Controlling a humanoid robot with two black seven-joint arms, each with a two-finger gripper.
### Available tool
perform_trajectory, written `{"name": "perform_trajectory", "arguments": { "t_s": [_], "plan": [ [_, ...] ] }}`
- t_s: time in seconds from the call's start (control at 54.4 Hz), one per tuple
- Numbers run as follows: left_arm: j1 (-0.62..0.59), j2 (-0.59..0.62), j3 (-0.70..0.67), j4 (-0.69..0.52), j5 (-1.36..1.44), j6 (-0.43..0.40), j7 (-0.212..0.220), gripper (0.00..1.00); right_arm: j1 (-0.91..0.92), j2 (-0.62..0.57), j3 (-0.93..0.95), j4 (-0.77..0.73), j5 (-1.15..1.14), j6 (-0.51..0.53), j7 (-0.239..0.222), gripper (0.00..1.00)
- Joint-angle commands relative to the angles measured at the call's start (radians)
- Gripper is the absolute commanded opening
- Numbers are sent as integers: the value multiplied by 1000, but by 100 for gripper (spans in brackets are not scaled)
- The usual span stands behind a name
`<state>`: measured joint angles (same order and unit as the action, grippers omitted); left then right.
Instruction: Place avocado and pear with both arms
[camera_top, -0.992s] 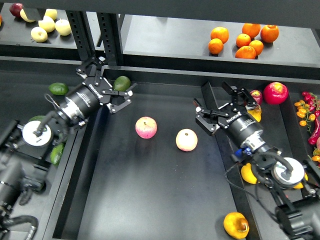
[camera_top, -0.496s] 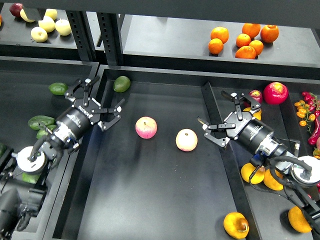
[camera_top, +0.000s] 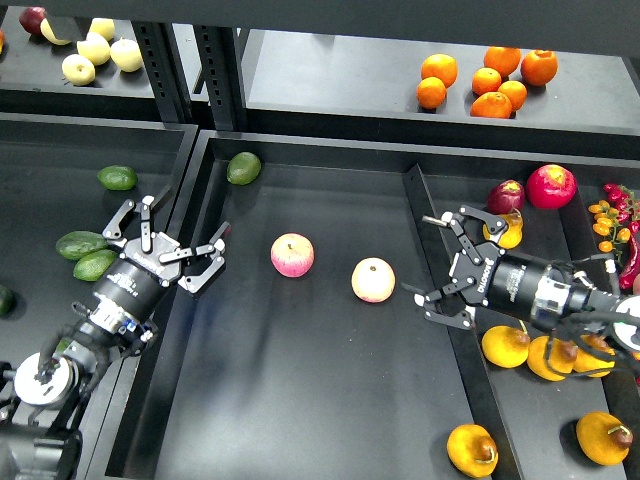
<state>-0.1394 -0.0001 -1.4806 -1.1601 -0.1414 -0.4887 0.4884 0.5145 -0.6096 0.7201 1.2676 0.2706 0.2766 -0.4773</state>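
Left tool (camera_top: 172, 247): fingers spread, nothing held, hovers over left wall of centre tray (camera_top: 300, 400).
Right tool (camera_top: 447, 267): fingers spread too, nothing held, over right divider.
Avocado (camera_top: 243, 167) lies in far left corner of centre tray, apart from left tool.
Pear (camera_top: 472, 450) lies at near right edge of same tray.

Risks:
- Avocado close to wall, can roll.
- Apples (camera_top: 292, 255) near; arm sweep can knock them.
- Similar pears (camera_top: 506, 346) in right bin; wrong fruit possible.

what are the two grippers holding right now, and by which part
Nothing is held. The left gripper and right gripper both show open, empty jaws; the dark green egg-shaped avocado lies free in the tray.
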Motion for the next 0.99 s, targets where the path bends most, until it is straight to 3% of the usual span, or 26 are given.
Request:
{"name": "perform_trajectory", "arguments": {
  "t_s": [0.0,0.129,0.478,0.974],
  "plan": [
    [27,0,0,-12,-1,0,0,99,111,-125,-135,-7,-45,111,-11,100],
    [43,0,0,-15,-1,0,0,99,209,-167,-229,-13,-109,212,-11,100],
    [46,0,0,-15,-1,0,0,99,377,-248,-415,-17,-353,212,-11,100],
    [50,0,5,-6,-1,0,0,99,386,-257,-556,-8,-731,212,-11,100]
  ]
}}
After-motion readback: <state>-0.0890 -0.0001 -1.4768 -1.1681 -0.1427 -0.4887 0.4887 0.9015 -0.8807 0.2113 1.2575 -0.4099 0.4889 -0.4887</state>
